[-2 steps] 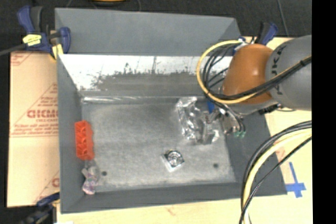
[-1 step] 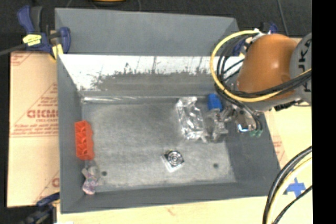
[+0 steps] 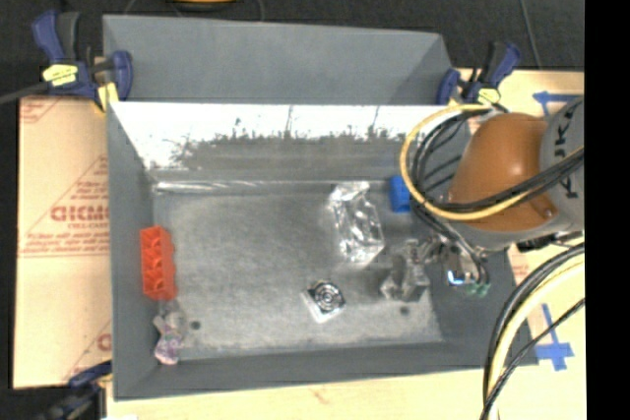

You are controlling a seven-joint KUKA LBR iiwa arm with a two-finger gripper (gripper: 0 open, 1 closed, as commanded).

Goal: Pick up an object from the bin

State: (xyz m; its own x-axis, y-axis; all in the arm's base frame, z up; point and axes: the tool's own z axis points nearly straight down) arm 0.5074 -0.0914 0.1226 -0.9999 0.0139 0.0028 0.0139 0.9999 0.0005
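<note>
Your gripper sits low over the floor of the bin on the right side, just beside the lower right edge of a crumpled clear wrapper near the middle, with a small round silver piece close by on the floor. You cannot tell how far it is open, and nothing shows in its grasp. The wrapper looks light, soft and slippery, likely to crush and slide, so pinch it across a raised fold; the silver piece looks hard and flat, and harder to get under
</note>
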